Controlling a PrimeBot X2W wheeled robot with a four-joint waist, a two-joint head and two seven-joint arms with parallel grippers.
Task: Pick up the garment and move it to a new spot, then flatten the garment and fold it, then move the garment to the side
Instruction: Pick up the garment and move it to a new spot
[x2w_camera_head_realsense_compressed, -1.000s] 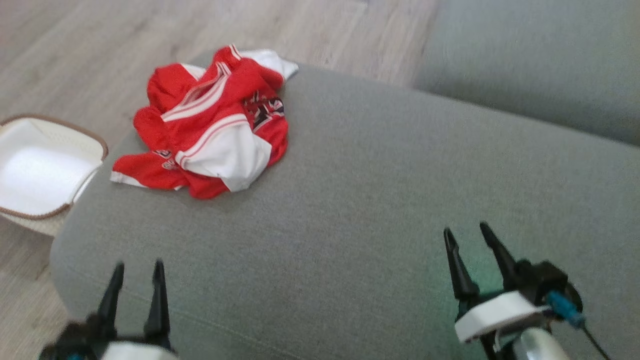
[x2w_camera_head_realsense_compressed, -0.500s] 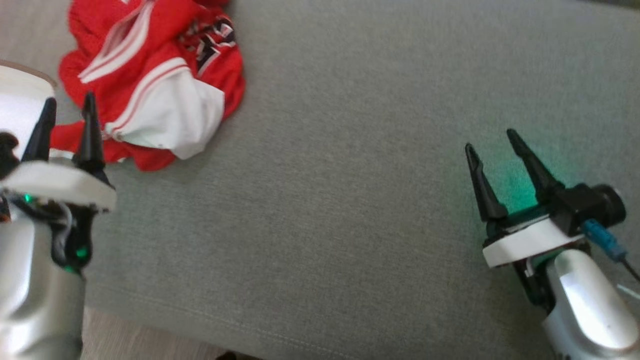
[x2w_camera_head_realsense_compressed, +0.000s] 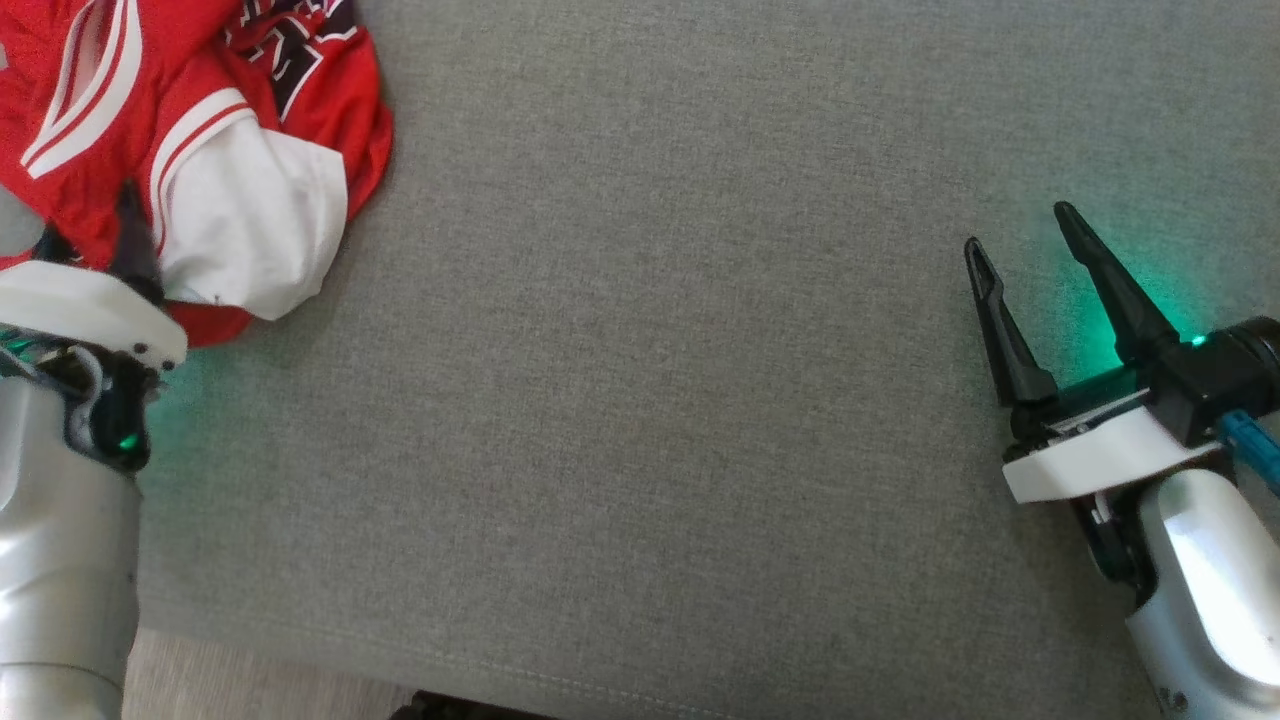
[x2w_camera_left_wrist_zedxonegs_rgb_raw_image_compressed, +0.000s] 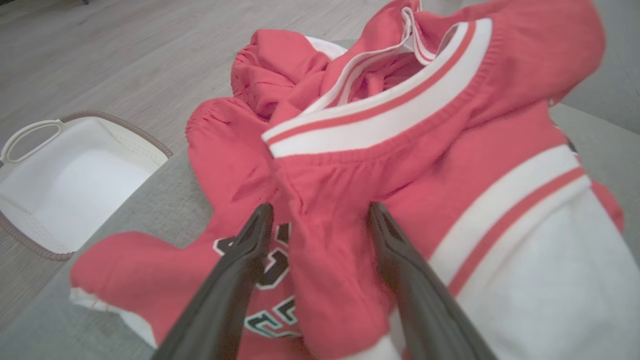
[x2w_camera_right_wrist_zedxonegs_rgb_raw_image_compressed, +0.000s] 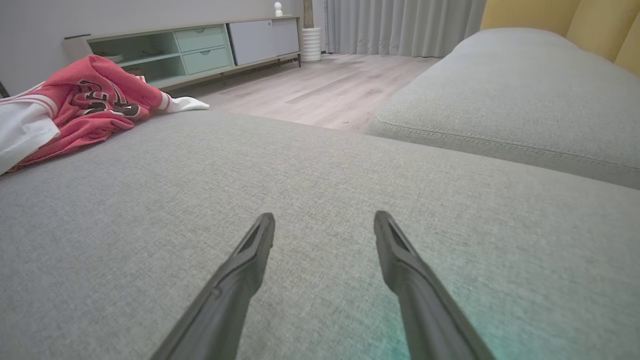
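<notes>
Left wrist view, garment: a crumpled red and white garment (x2w_camera_left_wrist_zedxonegs_rgb_raw_image_compressed: 400, 150) with dark lettering, heaped on a grey couch (x2w_camera_left_wrist_zedxonegs_rgb_raw_image_compressed: 150, 205).
Left wrist view, left gripper: the left gripper (x2w_camera_left_wrist_zedxonegs_rgb_raw_image_compressed: 320, 206) is down at the heap with its fingers spread wide. A red fold lies between them and is not pinched.
Left wrist view, surroundings: a white basket (x2w_camera_left_wrist_zedxonegs_rgb_raw_image_compressed: 75, 185) with a brown rim stands on the wood floor (x2w_camera_left_wrist_zedxonegs_rgb_raw_image_compressed: 125, 50), just beside the couch edge.
Right wrist view, right gripper: the right gripper (x2w_camera_right_wrist_zedxonegs_rgb_raw_image_compressed: 324, 215) is spread apart with nothing between its fingers, low over bare couch fabric.
Right wrist view, garment: at the far left of the cushion, well apart from this gripper.
Right wrist view, room: a second grey cushion (x2w_camera_right_wrist_zedxonegs_rgb_raw_image_compressed: 500, 100) on the right and a pale green cabinet (x2w_camera_right_wrist_zedxonegs_rgb_raw_image_compressed: 200, 45) against the far wall.
Head view, garment: in the upper left corner, on the couch.
Head view, left gripper: at the left edge, one dark finger over the red cloth.
Head view, right gripper: at the right, fingers apart, a green glow on the fabric beside it.
</notes>
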